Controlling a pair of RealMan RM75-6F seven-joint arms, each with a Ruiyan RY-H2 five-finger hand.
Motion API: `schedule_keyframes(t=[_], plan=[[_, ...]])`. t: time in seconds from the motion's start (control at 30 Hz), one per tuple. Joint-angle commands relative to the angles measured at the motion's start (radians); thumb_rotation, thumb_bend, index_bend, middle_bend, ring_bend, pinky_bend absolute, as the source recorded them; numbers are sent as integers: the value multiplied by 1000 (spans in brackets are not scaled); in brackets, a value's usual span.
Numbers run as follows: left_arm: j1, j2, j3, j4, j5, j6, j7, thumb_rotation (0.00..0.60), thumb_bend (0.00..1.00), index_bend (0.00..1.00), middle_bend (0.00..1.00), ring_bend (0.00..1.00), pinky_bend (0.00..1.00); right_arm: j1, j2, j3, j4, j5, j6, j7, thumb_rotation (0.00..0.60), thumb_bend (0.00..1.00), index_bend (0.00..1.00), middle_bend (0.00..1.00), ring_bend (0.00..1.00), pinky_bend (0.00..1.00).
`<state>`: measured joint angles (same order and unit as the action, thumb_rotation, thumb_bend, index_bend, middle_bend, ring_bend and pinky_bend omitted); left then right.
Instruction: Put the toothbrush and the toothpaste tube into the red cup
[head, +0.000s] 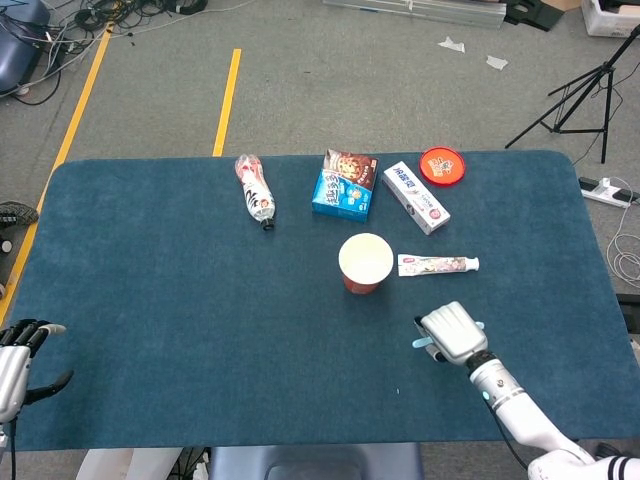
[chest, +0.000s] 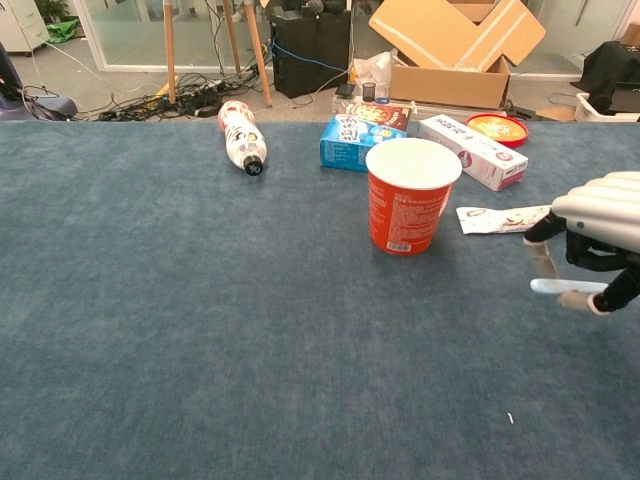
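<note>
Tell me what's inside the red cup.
Only the red cup's pale interior shows in the head view, with nothing in it. The rim hides the inside in the chest view.

Even, bright overhead light filled both sharp views, with only a faint soft shadow under the fingers of the right hand, no glare, and mild wide-angle bending toward the edges beyond the fingers.

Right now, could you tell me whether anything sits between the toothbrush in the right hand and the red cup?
Nothing visible does. The right hand holds the toothbrush above bare cloth beside the red cup; the toothpaste tube lies farther back.
</note>
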<state>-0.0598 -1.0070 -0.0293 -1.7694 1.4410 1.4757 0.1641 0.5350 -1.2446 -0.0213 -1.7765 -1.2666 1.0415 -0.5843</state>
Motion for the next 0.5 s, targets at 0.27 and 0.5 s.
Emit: schedule_keyframes(t=[0.27,0.5], plan=[[0,1,-1,0,-3,-2,1,600,172,315,309,205,274,20,38,69,-83,-36,44,34,600,254,630,1000,1000,1000],[1,5,-3,-1,-4,1,-3,600,171,315,309,205,274,43,65,117,-167,-66,66,33,600,253,630,1000,1000,1000]])
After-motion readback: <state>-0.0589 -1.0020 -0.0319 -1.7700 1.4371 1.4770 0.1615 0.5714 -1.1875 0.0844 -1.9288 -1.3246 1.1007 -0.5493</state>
